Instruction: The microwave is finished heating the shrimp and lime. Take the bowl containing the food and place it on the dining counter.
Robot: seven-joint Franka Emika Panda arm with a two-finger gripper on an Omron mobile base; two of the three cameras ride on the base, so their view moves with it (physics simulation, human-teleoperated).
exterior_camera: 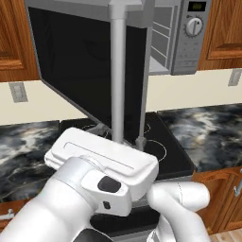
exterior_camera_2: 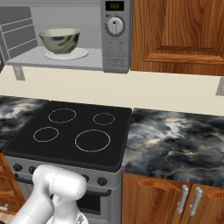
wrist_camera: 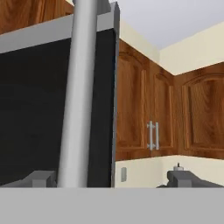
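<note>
claw (wrist_camera: pixel 111 178): spread, beside door handle (wrist_camera: pixel 81 92) | right base: bowl (exterior_camera_2: pixel 60 40) inside microwave (exterior_camera_2: pixel 114 37)

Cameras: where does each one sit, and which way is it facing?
Left base view: behind-left, facing the open dark glass microwave door; white arm low.
Right base view: behind-right, facing the black stovetop and pale grey-green bowl; arm lower left.
Hand view: on the hand, along the open pincer, bar handle between the tips.
Shared: microwave knob.

the left base view looks forward over the arm at the open microwave (exterior_camera: pixel 189 38) door. the right base view looks down over the stovetop (exterior_camera_2: pixel 70 131); both share these. the hand view faces the door handle (wrist_camera: pixel 81 92) closely.
</note>
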